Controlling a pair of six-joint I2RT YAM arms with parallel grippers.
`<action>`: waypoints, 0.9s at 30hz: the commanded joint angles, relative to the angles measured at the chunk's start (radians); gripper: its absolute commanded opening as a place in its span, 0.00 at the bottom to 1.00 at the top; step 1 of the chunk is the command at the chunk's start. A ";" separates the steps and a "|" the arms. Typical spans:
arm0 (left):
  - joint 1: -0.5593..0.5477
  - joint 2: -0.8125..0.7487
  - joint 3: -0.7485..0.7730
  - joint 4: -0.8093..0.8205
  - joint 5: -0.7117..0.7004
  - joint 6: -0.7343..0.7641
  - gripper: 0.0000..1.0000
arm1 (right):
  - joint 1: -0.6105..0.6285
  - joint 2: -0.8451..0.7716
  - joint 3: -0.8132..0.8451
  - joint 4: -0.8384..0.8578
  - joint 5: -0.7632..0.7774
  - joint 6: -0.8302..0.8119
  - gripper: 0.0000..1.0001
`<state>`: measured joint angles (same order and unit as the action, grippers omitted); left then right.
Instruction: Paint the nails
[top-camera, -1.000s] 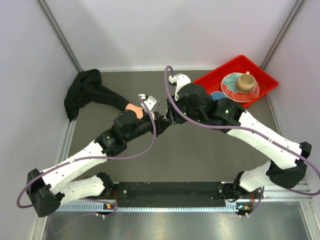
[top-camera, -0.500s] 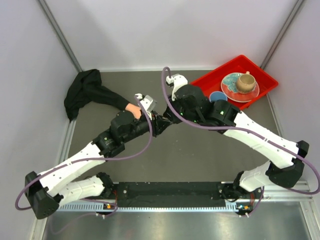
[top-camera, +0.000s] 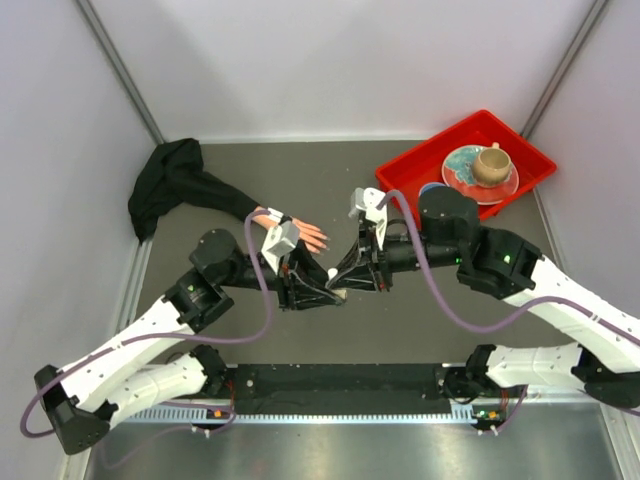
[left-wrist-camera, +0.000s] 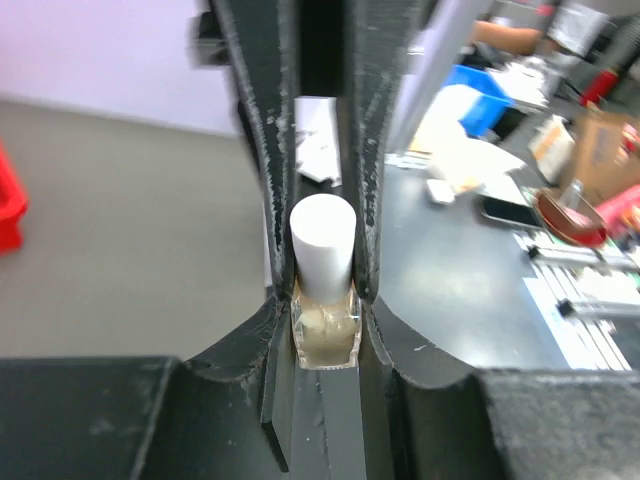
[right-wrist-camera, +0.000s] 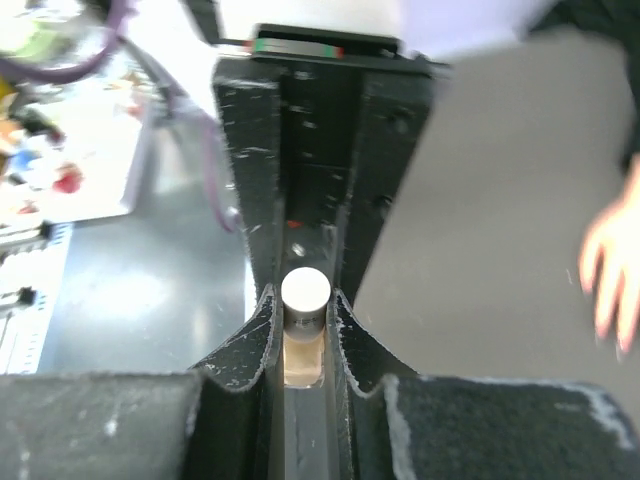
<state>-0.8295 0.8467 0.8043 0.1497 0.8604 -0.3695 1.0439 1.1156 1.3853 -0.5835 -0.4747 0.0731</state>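
Observation:
The pink-beige mannequin hand lies palm down on the grey table, its black sleeve trailing to the back left. Its nails are pale pink pointed tips, and the hand is a blur in the right wrist view. A small tan bottle with a white cap is held just in front of the hand. My left gripper is shut on the bottle's body. My right gripper faces it and is shut around the cap.
A red tray at the back right holds a plate with a tan cup; a blue object sits at its near corner. Grey walls close in the table on the left, back and right.
Both grippers have pulled back from over the mannequin hand toward the near side and now meet in front of it. The hand's fingers, covered before, are now in view.

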 joint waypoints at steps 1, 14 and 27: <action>-0.016 -0.026 0.095 0.085 0.165 0.044 0.00 | 0.011 0.046 0.011 0.037 -0.153 -0.110 0.00; -0.017 -0.031 0.066 -0.197 -0.736 0.287 0.00 | 0.030 0.124 0.187 -0.153 0.718 0.424 0.46; -0.019 0.045 0.072 -0.199 -0.715 0.208 0.00 | 0.062 0.246 0.284 -0.153 0.748 0.338 0.46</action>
<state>-0.8444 0.8955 0.8619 -0.0910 0.1497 -0.1253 1.0912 1.3460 1.6196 -0.7704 0.2398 0.4282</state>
